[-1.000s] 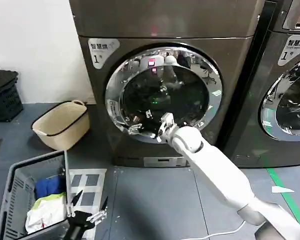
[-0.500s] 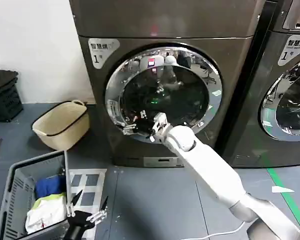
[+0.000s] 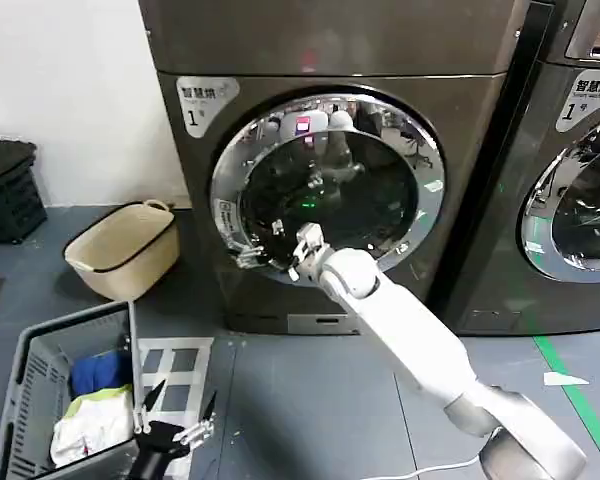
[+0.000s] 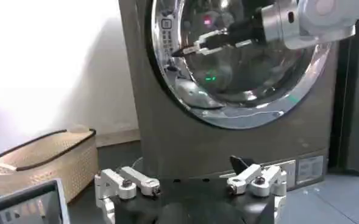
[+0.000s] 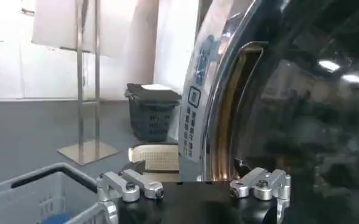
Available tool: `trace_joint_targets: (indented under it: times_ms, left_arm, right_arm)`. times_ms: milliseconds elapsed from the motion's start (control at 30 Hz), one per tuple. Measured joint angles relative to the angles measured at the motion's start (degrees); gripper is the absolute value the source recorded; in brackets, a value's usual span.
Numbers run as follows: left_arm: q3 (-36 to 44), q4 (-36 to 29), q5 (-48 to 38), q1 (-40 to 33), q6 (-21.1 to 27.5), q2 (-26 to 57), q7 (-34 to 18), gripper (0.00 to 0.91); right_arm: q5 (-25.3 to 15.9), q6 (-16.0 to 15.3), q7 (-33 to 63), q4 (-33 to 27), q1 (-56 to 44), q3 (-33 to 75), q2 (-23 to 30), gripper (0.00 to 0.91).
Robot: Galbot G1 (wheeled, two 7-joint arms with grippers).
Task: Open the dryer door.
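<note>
- the dryer door (image 3: 328,188) sits shut in the front of the dark grey machine marked "1" (image 3: 380,50), its chrome rim flush with the panel and the dark glass facing the room.
- the right hand (image 3: 280,256) reaches up at the lower left part of the chrome rim, fingers spread apart and closed on nothing, the tips right at the rim's edge.
- from its wrist, the rim's left edge (image 5: 213,103) stands just ahead of the parted fingers (image 5: 130,185).
- the left hand (image 3: 172,432) hangs low near the floor, released, beside a grey laundry crate (image 3: 30,400).
- a beige basket (image 3: 123,248) rests on the floor left of the machine.
</note>
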Motion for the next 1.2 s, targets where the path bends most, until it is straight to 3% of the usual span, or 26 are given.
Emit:
trace_joint_targets:
  times_ms: [1200]
  left_arm:
    - [-0.1,-0.3,-0.2,0.2,-0.1,-0.2,0.0,0.907]
  right_arm:
    - [-1.8,1.4,-3.2,-6.3,2.7,-0.3,4.3,0.907]
